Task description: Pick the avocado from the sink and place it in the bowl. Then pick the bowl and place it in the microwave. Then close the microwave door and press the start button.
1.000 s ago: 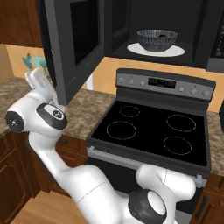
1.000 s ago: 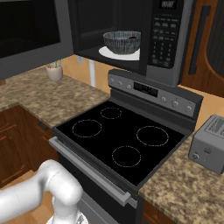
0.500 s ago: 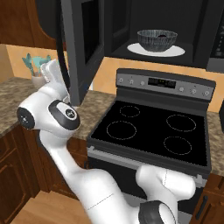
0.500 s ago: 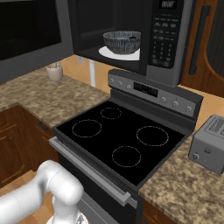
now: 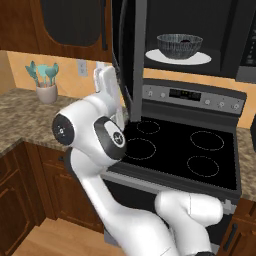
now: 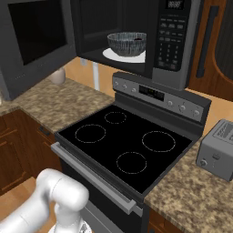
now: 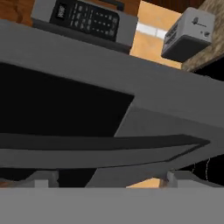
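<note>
One cup of teal utensils (image 5: 46, 82) on the far-left surface (image 5: 20, 120), one microwave door (image 5: 131, 55), one bowl (image 5: 179, 45), one turntable plate (image 5: 179, 57), four burner rings on the stove (image 5: 185, 150), and one toaster (image 6: 220, 150) out on the right-hand surface. My hand (image 5: 108, 100) is up at the door's lower edge, white body pressed close against it; I can't make out in the left base view whether it actually touches. Compared with a second ago, the door has swung well in: it stood wide, showing its broad face, and now I see it almost edge-on, a narrow dark strip standing between my arm and the microwave (image 6: 132, 32) cavity. My arm has risen and shifted right along with it. In the hand view the door's grey underside and dark window run right across just above my fingertips (image 7: 42, 179), so the panel sits directly ahead of my jaws, which are spread wide and grasping nothing. The bowl sits on the white plate inside the microwave, to the right of the door and well apart from my jaws. The control strip (image 6: 169, 38) stands right of the bowl.
</note>
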